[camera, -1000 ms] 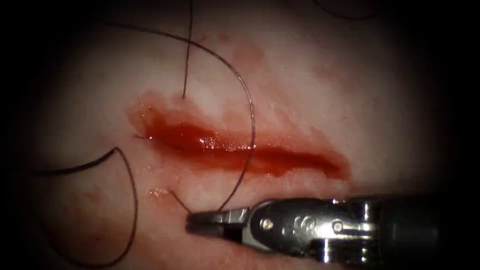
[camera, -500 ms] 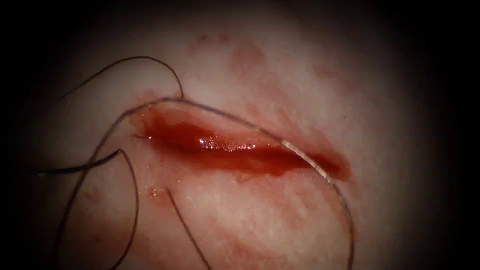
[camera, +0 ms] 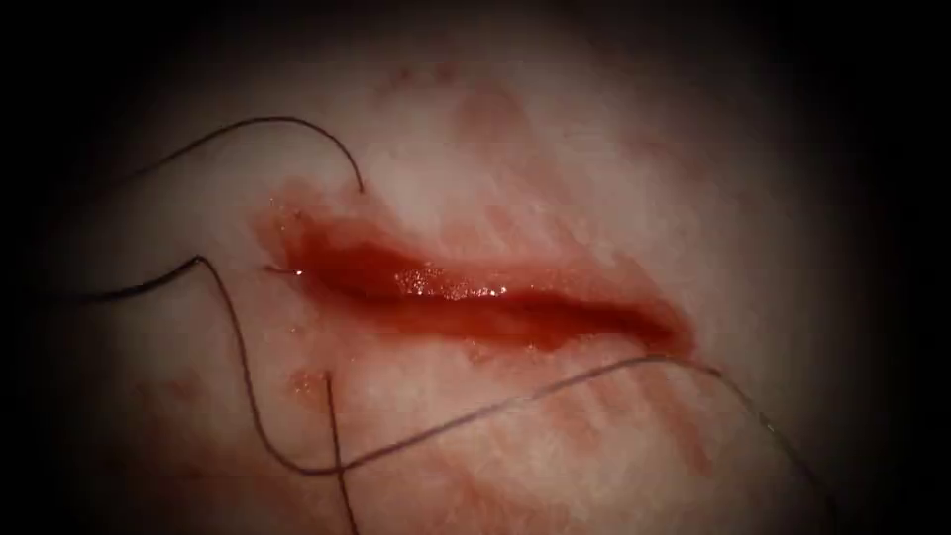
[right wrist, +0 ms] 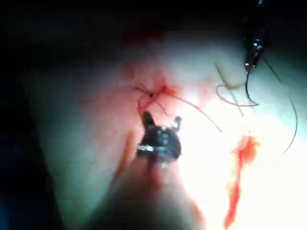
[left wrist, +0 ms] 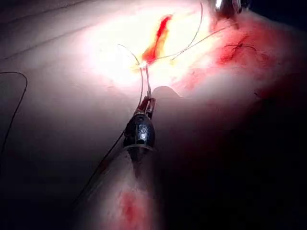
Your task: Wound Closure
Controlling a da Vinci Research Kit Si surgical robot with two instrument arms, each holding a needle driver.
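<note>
Left tool (left wrist: 147, 103): jaws clamped on what looks like the needle (right wrist: 247, 88), which hangs from them, clear of the tissue (camera: 555, 149). Right tool (right wrist: 162, 120): jaws apart, empty. Cut (camera: 475, 297) gapes. Thread (camera: 446, 426) enters beside its left end, slack and untied. Judged: most closure remains.

Tissue (camera: 555, 168) pale, stained pink. Cut (camera: 475, 297) lay open, running left to right, wet with red fluid (camera: 436, 282). Dark thread (camera: 466, 421) entered the tissue at the cut's left end, near and far sides, and looped slack across the near side. Left tool (right wrist: 249, 64) gripped what looked like the curved needle (right wrist: 248, 88), clear of tissue. Right tool (right wrist: 162, 120) spread, held nothing.
</note>
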